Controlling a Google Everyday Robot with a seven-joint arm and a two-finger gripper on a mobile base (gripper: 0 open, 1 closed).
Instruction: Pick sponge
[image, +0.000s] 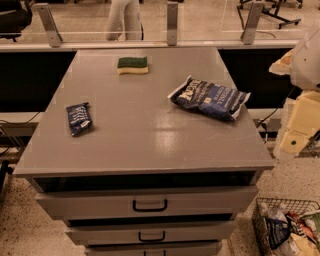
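Hand (301, 122) and the pale arm parts above it show only at the right edge of the scene, off the right side of the bench (145, 130) and level with its middle. How far open the hand is I cannot tell. It holds nothing that can be seen and touches none of the things on the bench top.

The sponge (132, 65) lies flat on the far part of the bench, a little left of centre and close to the far edge. Its long axis runs left to right, in line with that edge. The dark green scouring layer faces up, and the pale yellow foam shows along the near side. It stands alone, well apart from the hand.

A big blue bag (210, 98) lies on the right half of the bench, tilted, its right end near the bench's right edge. A small dark blue snack packet (78, 118) lies near the left edge. Neither touches the sponge. Below the top are drawers (150, 204) with black handles, and a wire basket (287, 225) full of packets stands on the floor at the near right.
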